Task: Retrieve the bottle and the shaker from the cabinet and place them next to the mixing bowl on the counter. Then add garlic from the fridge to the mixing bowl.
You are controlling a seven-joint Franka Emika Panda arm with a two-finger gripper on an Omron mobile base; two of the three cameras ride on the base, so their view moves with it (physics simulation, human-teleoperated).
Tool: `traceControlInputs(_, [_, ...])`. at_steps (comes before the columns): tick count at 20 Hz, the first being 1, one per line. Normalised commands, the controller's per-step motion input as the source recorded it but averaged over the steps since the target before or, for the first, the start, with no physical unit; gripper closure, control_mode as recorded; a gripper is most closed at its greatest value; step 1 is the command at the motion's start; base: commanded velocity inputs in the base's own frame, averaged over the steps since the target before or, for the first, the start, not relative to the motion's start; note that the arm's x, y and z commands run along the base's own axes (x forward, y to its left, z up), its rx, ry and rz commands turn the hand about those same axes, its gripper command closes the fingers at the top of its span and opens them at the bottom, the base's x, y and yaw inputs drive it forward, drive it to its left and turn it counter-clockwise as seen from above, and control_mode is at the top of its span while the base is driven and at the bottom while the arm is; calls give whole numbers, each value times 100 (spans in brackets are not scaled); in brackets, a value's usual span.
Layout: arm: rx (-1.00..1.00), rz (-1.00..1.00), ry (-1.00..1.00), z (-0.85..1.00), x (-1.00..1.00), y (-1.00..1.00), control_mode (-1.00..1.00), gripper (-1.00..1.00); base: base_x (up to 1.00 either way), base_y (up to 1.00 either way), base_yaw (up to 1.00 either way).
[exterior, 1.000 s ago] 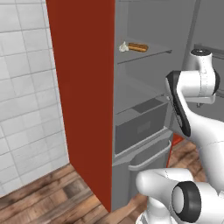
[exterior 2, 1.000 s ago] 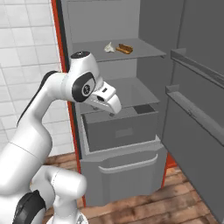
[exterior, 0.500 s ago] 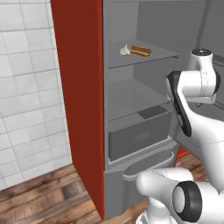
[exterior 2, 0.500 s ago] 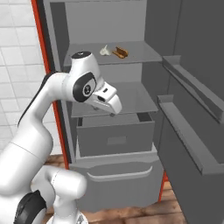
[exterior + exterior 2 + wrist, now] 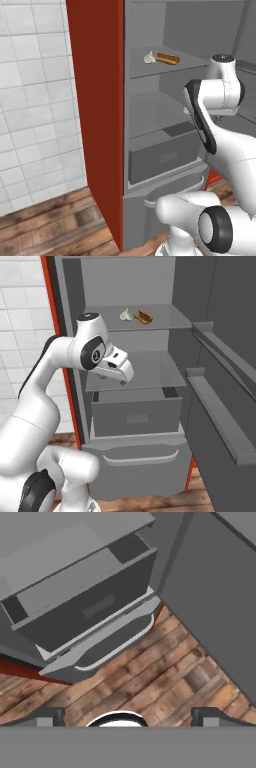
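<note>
Base views flanking open fridge (image 5: 150, 336)

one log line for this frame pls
phase: at open fridge | pincer: open, empty, aimed at floor | garlic: upper shelf, beside brown item | drawer: below

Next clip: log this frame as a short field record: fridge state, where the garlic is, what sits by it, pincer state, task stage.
fridge: door open, shelves and low drawer visible
garlic: on the upper shelf, not yet picked up
beside garlic: a brown food item, to its right in the right base view
pincer: open, holding nothing, pointed down at the wooden floor before the fridge
task stage: garlic step under way
</note>
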Motion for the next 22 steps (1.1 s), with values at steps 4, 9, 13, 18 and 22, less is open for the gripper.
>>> traceControlInputs(4, [0,29,-22,38,29,14,-100,-100,0,0,0])
traceControlInputs(9, [2,26,-47,62,22,40,-100,-100,0,0,0])
traceControlInputs(13, [0,0,-34,75,46,61,-100,-100,0,0,0])
traceControlInputs(18, [-1,-3,-22,58,60,16,-100,-100,0,0,0])
traceControlInputs(22, [-1,-8,0,39,74,-2,-100,-100,0,0,0])
